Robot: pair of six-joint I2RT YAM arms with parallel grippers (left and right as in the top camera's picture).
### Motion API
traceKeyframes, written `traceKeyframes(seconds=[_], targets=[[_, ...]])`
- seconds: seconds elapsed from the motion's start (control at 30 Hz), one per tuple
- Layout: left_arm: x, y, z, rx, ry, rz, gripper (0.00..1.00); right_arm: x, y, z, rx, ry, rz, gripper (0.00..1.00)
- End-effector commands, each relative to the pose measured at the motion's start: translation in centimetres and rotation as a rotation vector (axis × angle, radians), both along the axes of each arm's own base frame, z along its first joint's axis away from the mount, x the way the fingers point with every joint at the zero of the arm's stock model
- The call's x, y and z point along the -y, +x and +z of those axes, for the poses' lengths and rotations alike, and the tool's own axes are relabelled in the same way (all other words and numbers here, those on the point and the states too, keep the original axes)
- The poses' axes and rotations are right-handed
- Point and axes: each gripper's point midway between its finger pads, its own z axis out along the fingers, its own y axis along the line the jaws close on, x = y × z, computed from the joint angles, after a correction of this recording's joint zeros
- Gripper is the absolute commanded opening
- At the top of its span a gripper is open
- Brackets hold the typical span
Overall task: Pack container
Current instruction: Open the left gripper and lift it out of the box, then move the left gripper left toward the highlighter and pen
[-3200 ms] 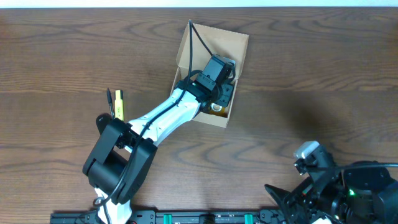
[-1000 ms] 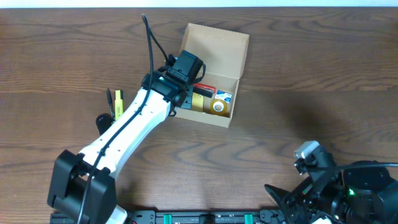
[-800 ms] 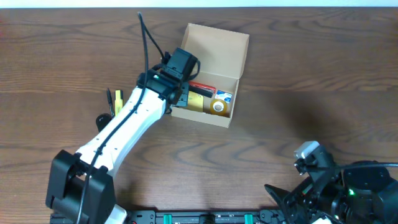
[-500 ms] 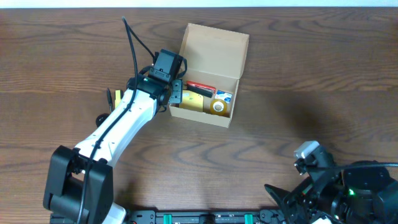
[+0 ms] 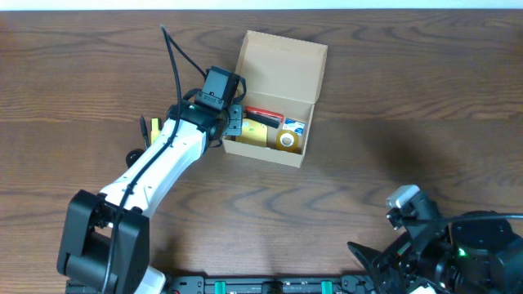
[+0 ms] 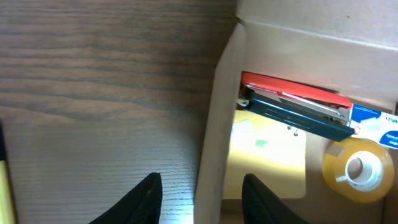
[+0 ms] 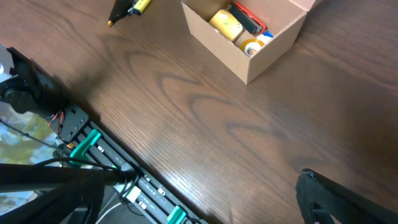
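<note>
**Left tool straddles the box wall, right arm parked**

The container (image 5: 282, 61) sits toward the far middle of the bench (image 5: 392, 106), its flap lid open and tipped back away from the arms. From overhead, the left tool (image 5: 231, 126) hangs at the box's left side wall, but the arm hides how its fingers meet the card.

The left wrist view settles that. The two fingers (image 6: 146, 199) stand apart with the wall between them, one outside over the bench, the other inside the box, and a sliver of gap shows on either side. The same view lays the contents plain: a red and black stapler (image 6: 292, 109) lies across the back, a yellow pad (image 6: 267, 155) lies flat beneath it, a roll of clear tape (image 6: 357, 168) sits at the right, and a blue and white item (image 6: 373, 121) is just behind the roll.

Two pens (image 5: 152, 135), one yellow and one dark, lie on the bench to the left of the box, well clear of it. The right wrist camera sees them from the near side.

The right tool (image 5: 372, 260) sits at the near right edge, jaws spread wide with nothing between them
</note>
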Motion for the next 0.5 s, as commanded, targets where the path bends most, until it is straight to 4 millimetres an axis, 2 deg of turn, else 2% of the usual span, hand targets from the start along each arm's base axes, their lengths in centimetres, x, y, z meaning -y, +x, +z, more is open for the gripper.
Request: traceKeyframes(seconds=[0.0, 0.07, 0.17, 0.27, 0.47], targets=[[0.31, -0.27, -1.63, -0.045, -0.012, -0.001, 0.39, -0.10, -0.09, 0.03, -0.007, 0.009, 0.000, 0.99], [0.43, -0.08, -1.97, -0.045, -0.012, -0.001, 0.35, -0.10, -0.09, 0.03, -0.007, 0.009, 0.000, 0.99], [0.46, -0.05, -2.20, -0.049, -0.012, -0.001, 0.15, -0.10, -0.09, 0.03, -0.007, 0.009, 0.000, 0.99], [0.46, -0.06, -2.21, -0.050, -0.013, -0.001, 0.06, -0.10, -0.09, 0.03, -0.007, 0.009, 0.000, 0.99], [0.45, -0.07, -2.21, -0.058, -0.041, 0.057, 0.06, -0.10, -0.09, 0.03, -0.007, 0.009, 0.000, 0.99]])
